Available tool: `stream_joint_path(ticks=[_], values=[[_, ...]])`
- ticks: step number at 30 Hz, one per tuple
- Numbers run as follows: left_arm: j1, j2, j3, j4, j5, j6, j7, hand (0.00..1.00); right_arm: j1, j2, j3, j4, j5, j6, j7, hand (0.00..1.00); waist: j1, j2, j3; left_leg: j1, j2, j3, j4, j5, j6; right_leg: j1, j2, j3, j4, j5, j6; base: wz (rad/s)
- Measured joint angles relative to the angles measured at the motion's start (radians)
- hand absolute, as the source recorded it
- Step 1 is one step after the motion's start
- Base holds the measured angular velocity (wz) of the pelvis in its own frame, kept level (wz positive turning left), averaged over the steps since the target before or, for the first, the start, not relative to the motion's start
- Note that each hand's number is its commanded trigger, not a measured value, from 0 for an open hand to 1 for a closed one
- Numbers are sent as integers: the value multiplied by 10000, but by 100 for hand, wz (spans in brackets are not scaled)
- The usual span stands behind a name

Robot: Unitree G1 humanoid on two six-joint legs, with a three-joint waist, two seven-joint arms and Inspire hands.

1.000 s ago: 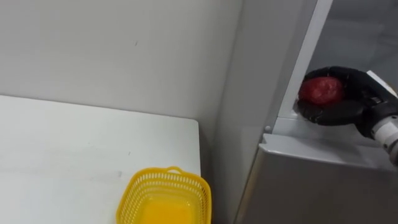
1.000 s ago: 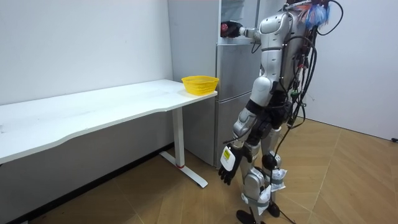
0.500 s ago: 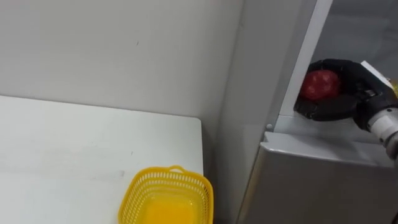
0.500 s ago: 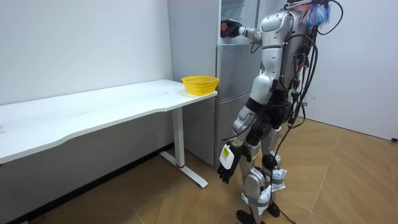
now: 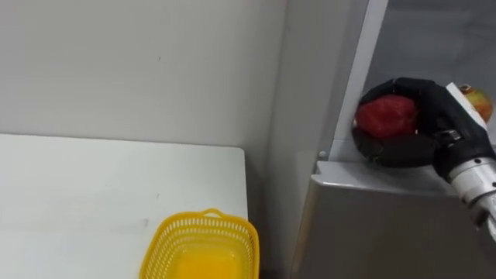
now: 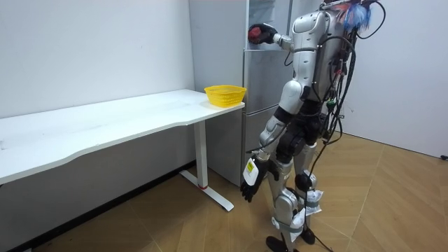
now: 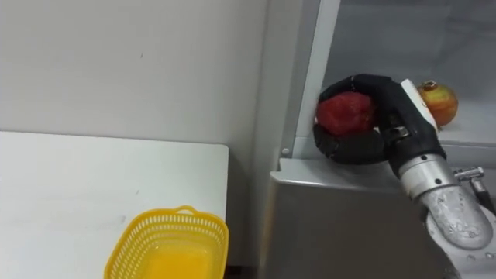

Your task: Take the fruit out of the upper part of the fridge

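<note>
Black right hand [image 5: 443,118], red fruit [image 5: 385,116], yellow basket [image 5: 206,218], white table [image 5: 93,194].

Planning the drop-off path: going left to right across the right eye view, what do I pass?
In order: yellow basket → red fruit, gripped in the right hand → yellow-red fruit.

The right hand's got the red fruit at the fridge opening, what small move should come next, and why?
Probably draw the right hand back out of the fridge, fingers curled round the red fruit. The fruit is at the upper compartment's front edge, not yet clear of the frame, and the yellow basket stands on the table, lower and to the left.
</note>
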Motion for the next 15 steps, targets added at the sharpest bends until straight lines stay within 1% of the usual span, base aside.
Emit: stream_joint_path(ticks=[2,6,10,11,13,15], values=[[-41,-59,40,24,4,-71,15,0,297,148,-43,-474,-119,0,-146,100,-15,26,4,7,-4,22,-40,1,1,-15,0,17,-2,0,0,-4],[-145,-196,37,234,18,-291,230,0,793,280,-20,-1744,-577,-63,-164,100,-31,37,10,5,-6,47,-63,0,1,-24,1,6,-5,0,1,0],[-106,-266,36,233,38,-383,230,0,1075,449,-25,-2777,-1521,-168,-303,100,-61,58,24,-14,-6,63,-68,-2,3,-55,0,7,-15,1,2,0],[-101,-276,37,221,38,-412,222,0,1337,526,-35,-3346,-1760,-216,-330,100,-67,56,16,-57,-5,47,-65,-2,3,-106,-1,-6,-15,1,2,0],[-86,-295,46,213,37,-488,169,0,1676,673,-22,-4168,-2153,-353,-340,100,-66,92,35,-87,-5,60,-63,-2,3,-126,-1,2,-15,1,3,0],[-75,-306,39,221,0,-529,71,0,2007,1091,-4,-4876,-2593,-621,-377,100,-63,148,24,-76,1,82,-65,-2,2,-121,4,18,-13,1,3,0]])
